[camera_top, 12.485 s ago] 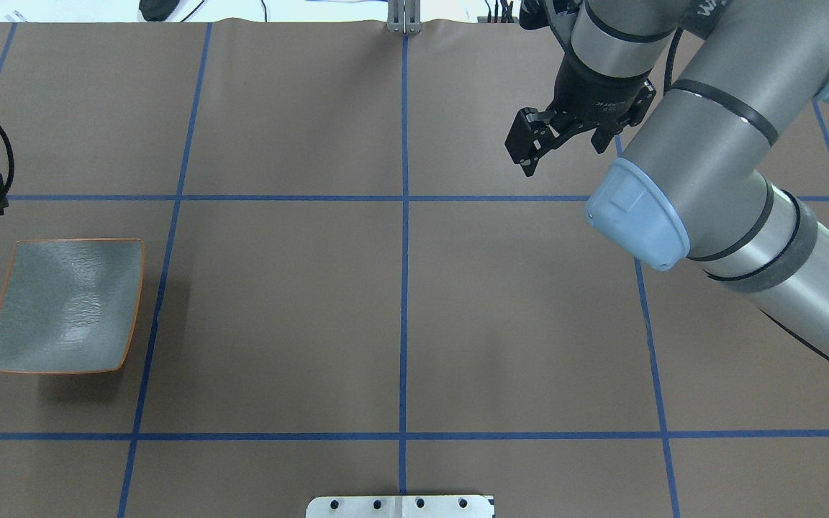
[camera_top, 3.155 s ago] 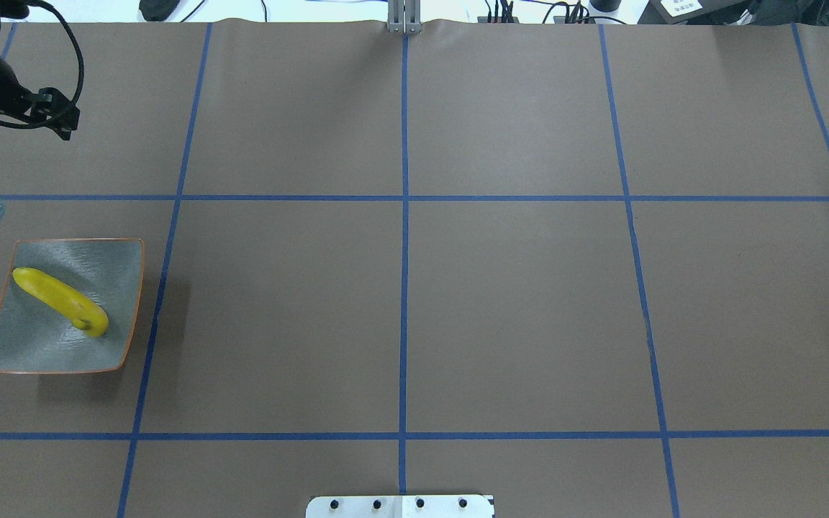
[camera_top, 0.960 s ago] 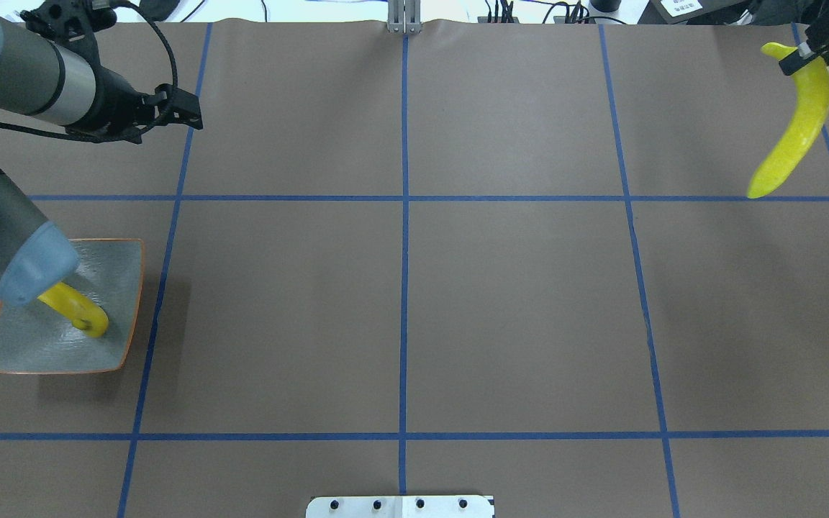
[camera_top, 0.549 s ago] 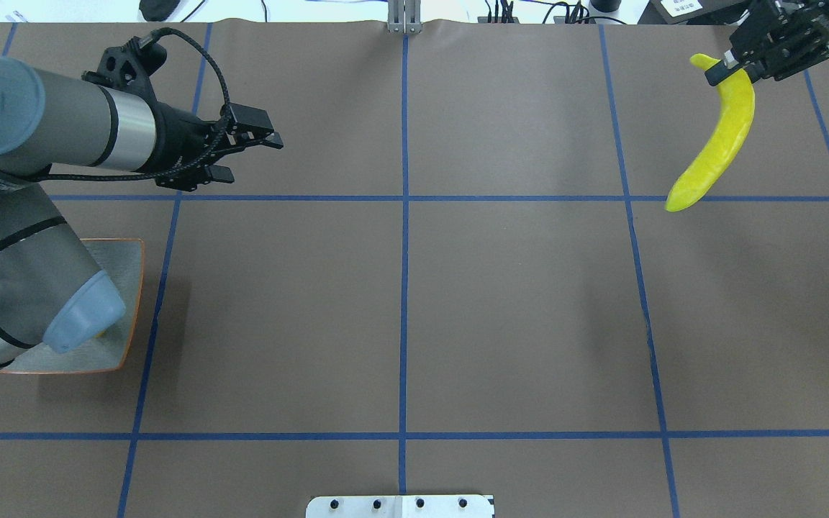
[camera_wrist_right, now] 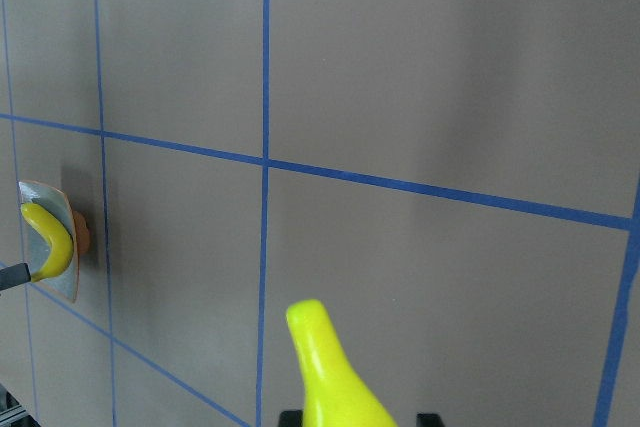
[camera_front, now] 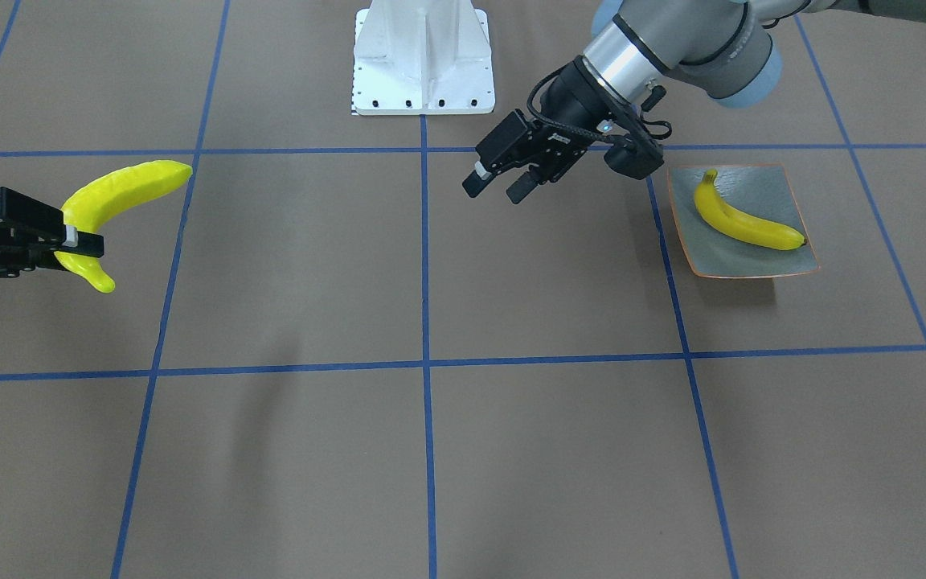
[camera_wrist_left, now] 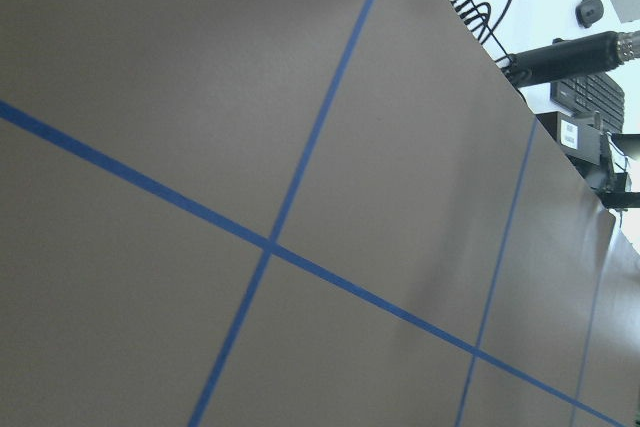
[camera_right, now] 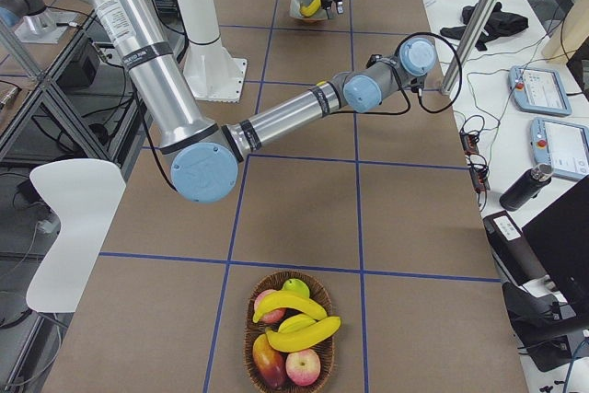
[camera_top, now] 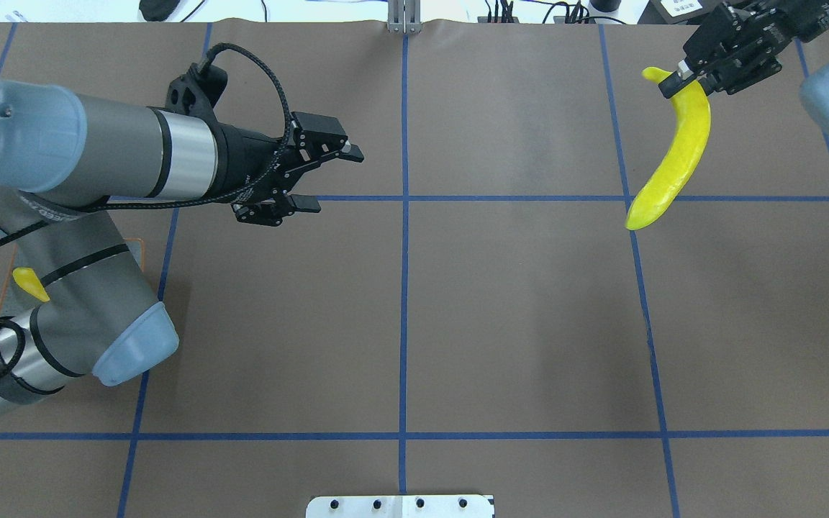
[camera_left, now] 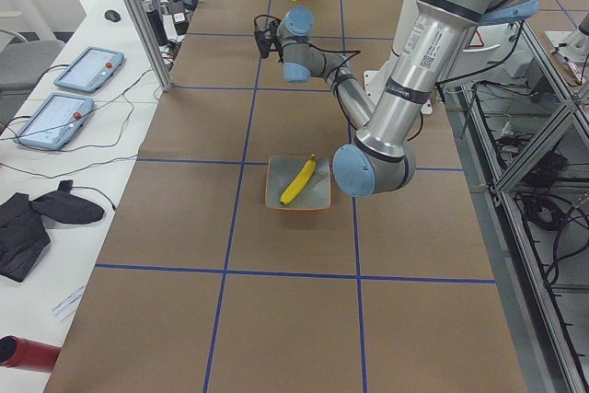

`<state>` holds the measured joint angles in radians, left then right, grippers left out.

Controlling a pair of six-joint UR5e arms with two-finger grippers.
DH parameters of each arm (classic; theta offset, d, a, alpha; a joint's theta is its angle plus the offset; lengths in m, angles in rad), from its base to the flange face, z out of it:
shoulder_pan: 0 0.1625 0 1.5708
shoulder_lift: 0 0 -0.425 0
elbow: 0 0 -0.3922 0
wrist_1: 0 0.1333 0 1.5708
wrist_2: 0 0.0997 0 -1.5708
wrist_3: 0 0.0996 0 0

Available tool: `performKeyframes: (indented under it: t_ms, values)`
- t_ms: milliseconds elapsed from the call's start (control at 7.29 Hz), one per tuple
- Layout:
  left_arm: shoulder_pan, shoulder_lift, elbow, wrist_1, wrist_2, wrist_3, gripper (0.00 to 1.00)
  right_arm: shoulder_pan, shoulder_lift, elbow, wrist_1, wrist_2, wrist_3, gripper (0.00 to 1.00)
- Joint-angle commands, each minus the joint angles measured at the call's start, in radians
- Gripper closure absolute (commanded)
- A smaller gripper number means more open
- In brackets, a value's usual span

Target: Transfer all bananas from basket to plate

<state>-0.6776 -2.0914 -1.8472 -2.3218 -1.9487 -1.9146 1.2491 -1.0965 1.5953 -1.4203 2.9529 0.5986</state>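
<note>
Brown gridded surface (camera_top: 515, 324): right jaws clenched on raised banana (camera_top: 677, 155); left jaws released, empty; second banana (camera_front: 740, 221) lay on plate (camera_front: 732, 259).

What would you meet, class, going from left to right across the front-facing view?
In order: right gripper with held banana → base → left gripper → plate with second banana.
</note>
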Motion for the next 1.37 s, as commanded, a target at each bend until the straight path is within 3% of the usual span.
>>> performKeyframes:
  t_ms: [0, 686, 1098, 1235]
  values:
    - [0.059, -0.082, 0.000, -0.014, 0.004, -0.046, 0.00, -0.031, 0.035, 0.006, 0.007, 0.002, 0.000, 1.00]
    - [0.144, -0.125, 0.012, -0.149, 0.007, -0.040, 0.00, -0.100, 0.052, 0.024, 0.178, 0.048, -0.005, 1.00]
    - [0.205, -0.157, 0.043, -0.182, 0.045, -0.034, 0.00, -0.132, 0.053, 0.058, 0.178, 0.071, -0.003, 1.00]
    - [0.248, -0.183, 0.066, -0.186, 0.098, -0.034, 0.00, -0.135, 0.053, 0.058, 0.178, 0.074, -0.003, 1.00]
